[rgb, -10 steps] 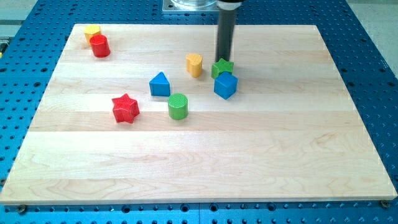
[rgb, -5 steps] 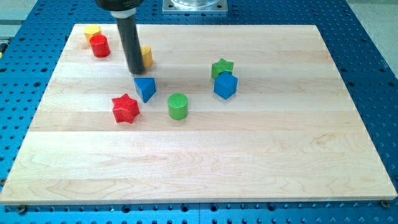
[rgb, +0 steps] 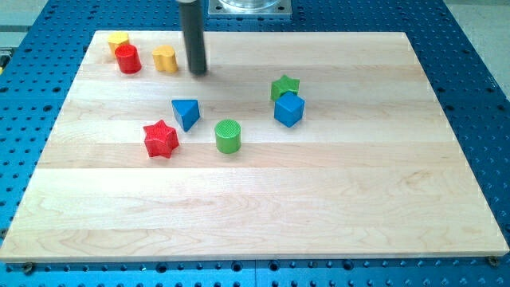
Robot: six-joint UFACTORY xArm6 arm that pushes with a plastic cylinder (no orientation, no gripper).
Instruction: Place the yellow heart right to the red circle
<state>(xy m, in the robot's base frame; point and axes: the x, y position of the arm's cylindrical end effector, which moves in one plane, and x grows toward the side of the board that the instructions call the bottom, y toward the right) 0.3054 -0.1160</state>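
Observation:
The yellow heart [rgb: 165, 58] lies near the board's top left, a short gap to the right of the red circle [rgb: 127, 59]. My tip [rgb: 197, 73] rests on the board just right of the yellow heart, a small gap apart from it. A second yellow block [rgb: 118, 41] sits touching the red circle's upper left.
A blue triangle [rgb: 186, 112], red star [rgb: 161, 139] and green circle [rgb: 228, 135] lie in the board's middle left. A green star [rgb: 284, 86] and blue cube [rgb: 289, 109] sit together right of centre. The wooden board [rgb: 319, 199] lies on a blue perforated table.
The yellow heart has moved left across the board to beside the red circle. The blue triangle shifted left and turned. My tip swept left, then came back to the heart's right.

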